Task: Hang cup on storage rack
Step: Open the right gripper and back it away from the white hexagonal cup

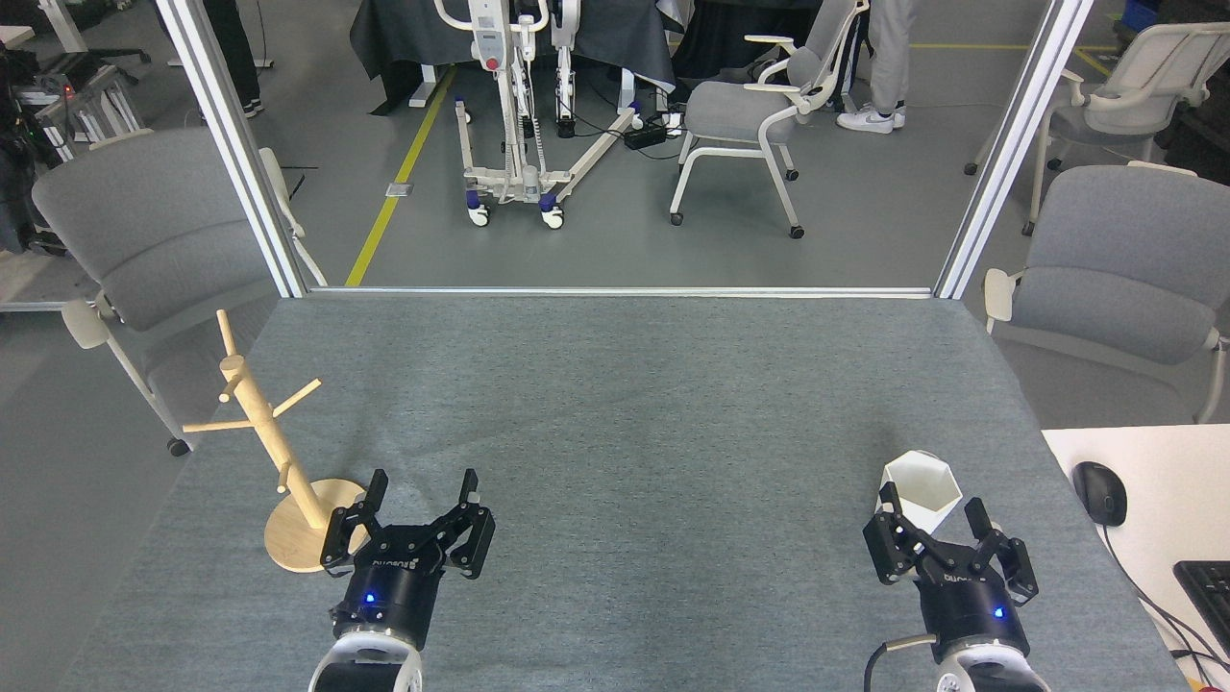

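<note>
The white six-sided cup point(921, 491) stands upright on the grey table at the front right. My right gripper point(932, 506) is open, its fingers in front of and above the cup, not closed on it. The wooden storage rack point(259, 426) stands at the front left on its round base, pole upright with several pegs. Just right of that base my left gripper point(423, 487) hangs open with nothing between its fingers.
The grey table point(625, 404) stretches back to a metal frame. A white desk with a mouse point(1101, 492) and a keyboard point(1207, 586) adjoins at the right. Grey chairs point(144, 231) flank the table; a person's legs point(889, 58) stand far behind.
</note>
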